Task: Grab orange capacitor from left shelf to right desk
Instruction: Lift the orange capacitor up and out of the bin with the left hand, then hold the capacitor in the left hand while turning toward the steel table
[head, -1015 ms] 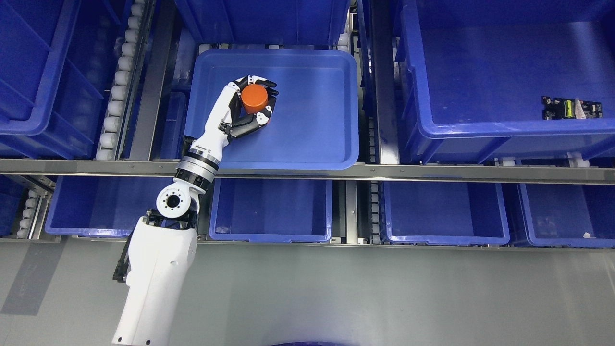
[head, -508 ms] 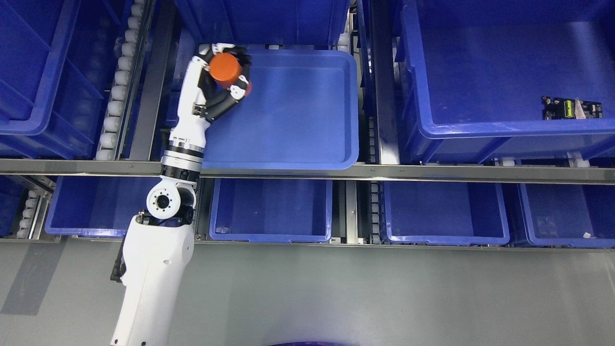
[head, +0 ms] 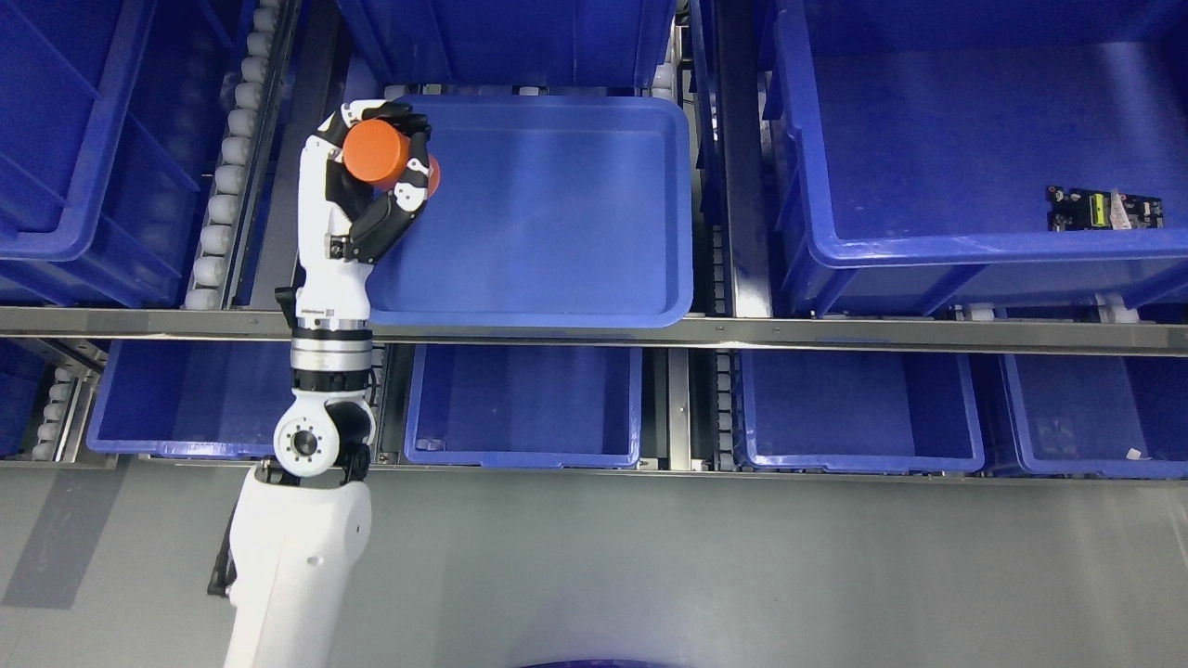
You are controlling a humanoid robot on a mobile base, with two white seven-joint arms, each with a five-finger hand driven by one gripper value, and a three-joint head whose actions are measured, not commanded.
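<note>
Shelving (head: 594,325) is filling the view, blue bins on every tier, and the left hand (head: 371,186) is clasping the orange capacitor (head: 376,153) over the upper left corner of the shallow tray (head: 557,306). Judging by this, the carry step is under way; next it needs clearing the rack and swinging right. The capacitor's long axis is tilting, flat end facing up-left toward the camera

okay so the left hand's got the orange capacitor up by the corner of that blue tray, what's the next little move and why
Probably keep drawing the left hand back toward the robot, out past the shelf's front rail. Its fingers are closed around the orange capacitor, which sits over the top-left corner of the blue tray, so the grasp looks done. The desk is out of view, so clearing the shelf seems the sensible step.
</note>
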